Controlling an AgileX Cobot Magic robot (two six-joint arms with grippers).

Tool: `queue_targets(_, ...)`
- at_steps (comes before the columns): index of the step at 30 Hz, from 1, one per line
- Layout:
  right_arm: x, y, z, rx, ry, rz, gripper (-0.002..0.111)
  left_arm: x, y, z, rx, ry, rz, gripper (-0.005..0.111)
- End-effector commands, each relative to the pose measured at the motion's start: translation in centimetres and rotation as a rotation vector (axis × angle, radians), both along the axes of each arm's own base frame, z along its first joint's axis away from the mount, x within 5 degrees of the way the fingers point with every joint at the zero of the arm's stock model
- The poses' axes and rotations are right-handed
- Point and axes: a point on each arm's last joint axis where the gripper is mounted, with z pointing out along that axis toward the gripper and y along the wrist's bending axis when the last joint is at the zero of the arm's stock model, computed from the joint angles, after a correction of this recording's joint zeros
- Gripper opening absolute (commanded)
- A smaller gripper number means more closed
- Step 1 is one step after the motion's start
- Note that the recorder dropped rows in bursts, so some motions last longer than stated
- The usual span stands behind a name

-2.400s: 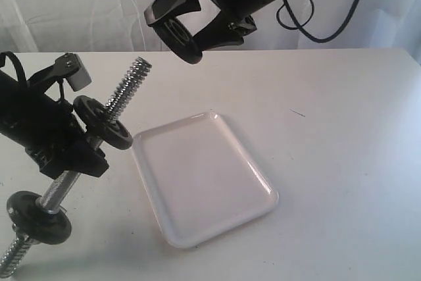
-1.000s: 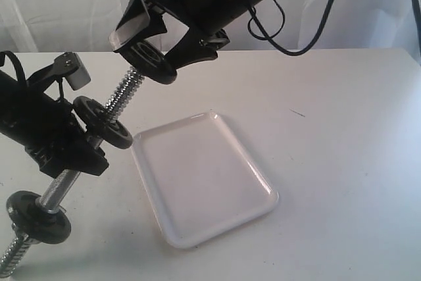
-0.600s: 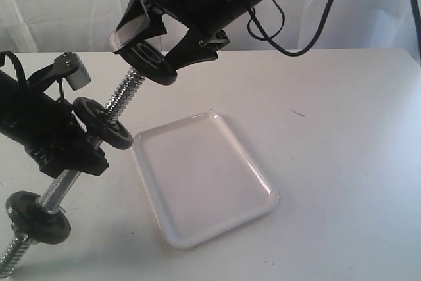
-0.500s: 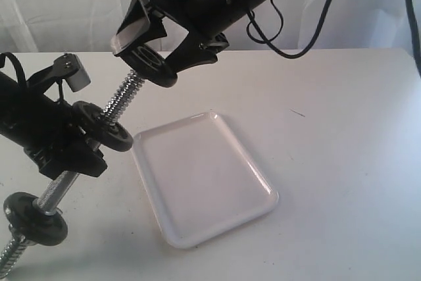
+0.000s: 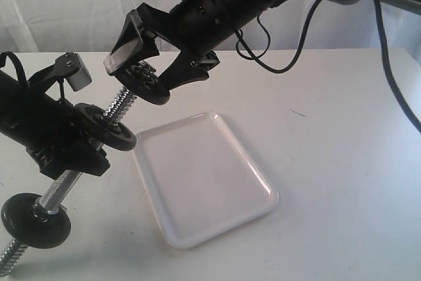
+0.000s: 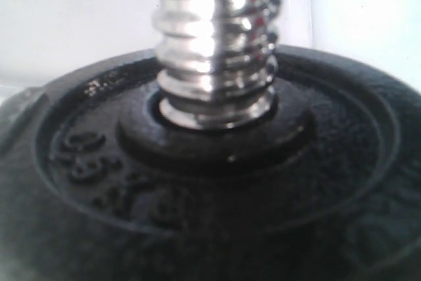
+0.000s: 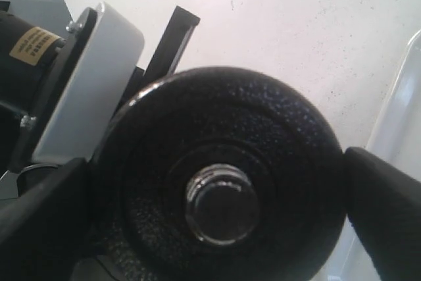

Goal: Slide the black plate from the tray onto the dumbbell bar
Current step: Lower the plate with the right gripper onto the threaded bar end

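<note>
Plate [image 5: 146,85] is off the tray [image 5: 217,215], pinched by its rim in the jaws of the right gripper [image 5: 150,74], its hole just over the threaded tip of the bar [image 5: 122,103]. The jaws of the left gripper [image 5: 66,153] clamp the tilted bar mid-shaft; sliding the plate further down looks like what's left.

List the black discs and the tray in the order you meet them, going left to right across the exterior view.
The lower black disc on the dumbbell bar → upper black disc → black plate at the bar's threaded tip → tray.
</note>
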Motion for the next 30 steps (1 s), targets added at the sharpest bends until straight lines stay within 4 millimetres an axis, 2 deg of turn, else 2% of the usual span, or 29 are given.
queue_targets(1,-0.1,0.0,1.0,0.048,-0.022,-0.001,0.049,-0.6,-1.2,3.4,-0.189,-0.014,0.023,0.0)
queue_targets(2,-0.1,0.0,1.0,0.048,-0.022,-0.001,0.062,-0.6,-1.2,3.4,-0.189,-0.014,0.023,0.0)
queue_targets(3,-0.1,0.0,1.0,0.045,-0.018,-0.005,0.08,-0.6,-1.2,3.4,-0.189,-0.014,0.023,0.0)
queue_targets(5,-0.1,0.0,1.0,0.046,-0.02,-0.003,0.089,-0.6,-1.2,3.4,-0.189,-0.014,0.023,0.0)
queue_targets(12,-0.1,0.0,1.4,0.054,-0.028,-0.001,0.089,-0.6,-1.2,3.4,-0.189,-0.014,0.023,0.0)
queue_targets(16,-0.4,0.2,2.2,0.115,-0.023,0.003,0.089,-0.6,-1.2,3.4,-0.189,-0.014,0.023,0.0)
queue_targets(30,-0.4,0.3,2.4,0.145,-0.062,0.031,0.089,-0.6,-1.2,3.4,-0.189,-0.014,0.023,0.0)
